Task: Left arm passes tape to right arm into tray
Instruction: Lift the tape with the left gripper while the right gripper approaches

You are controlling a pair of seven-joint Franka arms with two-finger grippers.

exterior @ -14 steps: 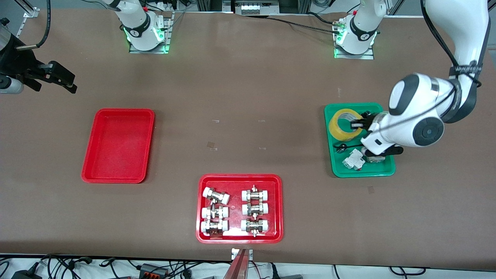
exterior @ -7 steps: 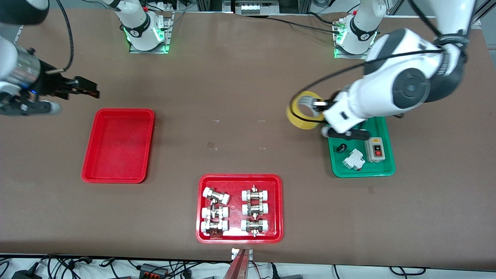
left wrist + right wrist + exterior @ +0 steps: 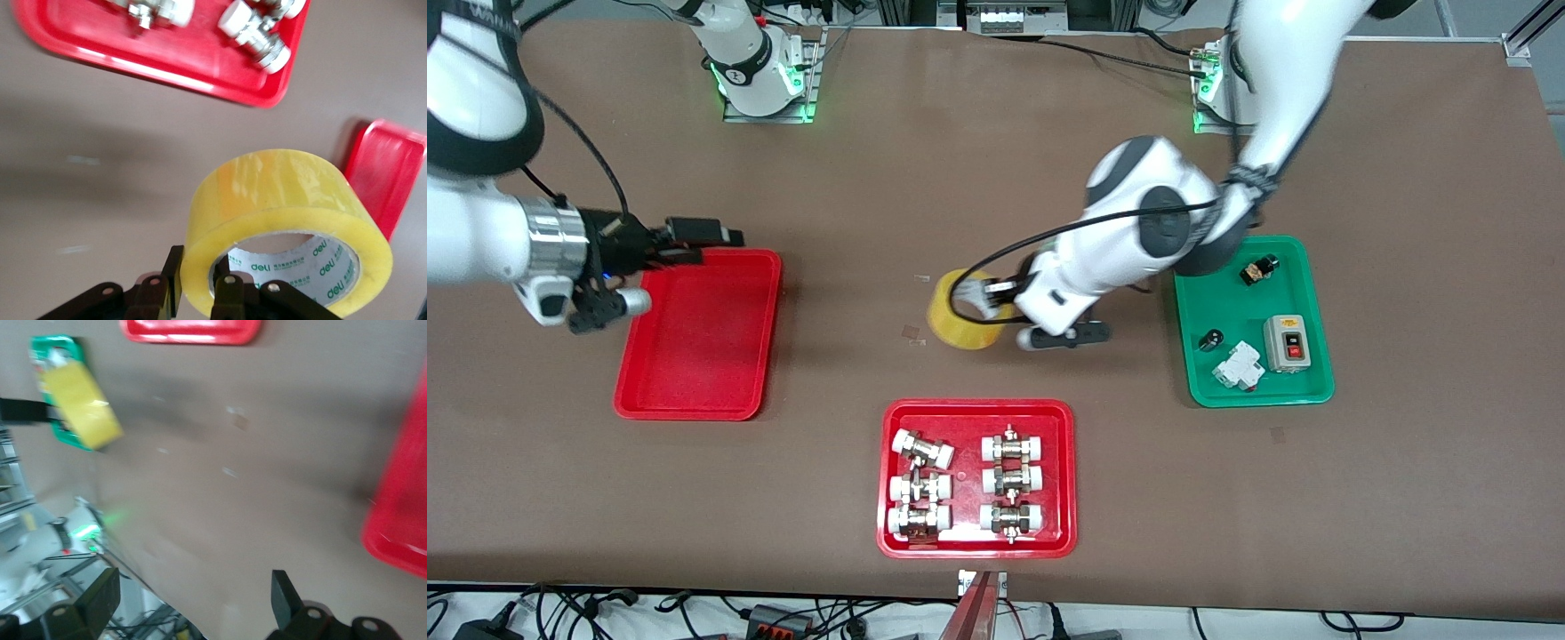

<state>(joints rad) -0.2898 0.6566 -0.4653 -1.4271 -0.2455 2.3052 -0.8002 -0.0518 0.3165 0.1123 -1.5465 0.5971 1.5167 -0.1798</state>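
The tape (image 3: 960, 324), a wide yellow roll with a white core (image 3: 287, 220), hangs over the bare middle of the table. My left gripper (image 3: 996, 298) (image 3: 200, 283) is shut on its wall, one finger inside the core and one outside. The plain red tray (image 3: 694, 404) (image 3: 387, 173) lies toward the right arm's end of the table. My right gripper (image 3: 711, 244) (image 3: 193, 593) is over that tray's edge nearest the robots' bases, open and holding nothing. In the right wrist view the tape (image 3: 80, 403) shows farther off and the tray's rim (image 3: 400, 513) is close by.
A red tray (image 3: 978, 409) (image 3: 200, 80) of white-capped metal fittings sits nearest the front camera. A green tray (image 3: 1254, 391) with a switch box, a breaker and small parts lies toward the left arm's end. Bare brown table separates the tape from the plain red tray.
My left arm lifted the tape out of the green tray and carried it to the table's middle. My right arm swung in from the table's end to the plain red tray's edge.
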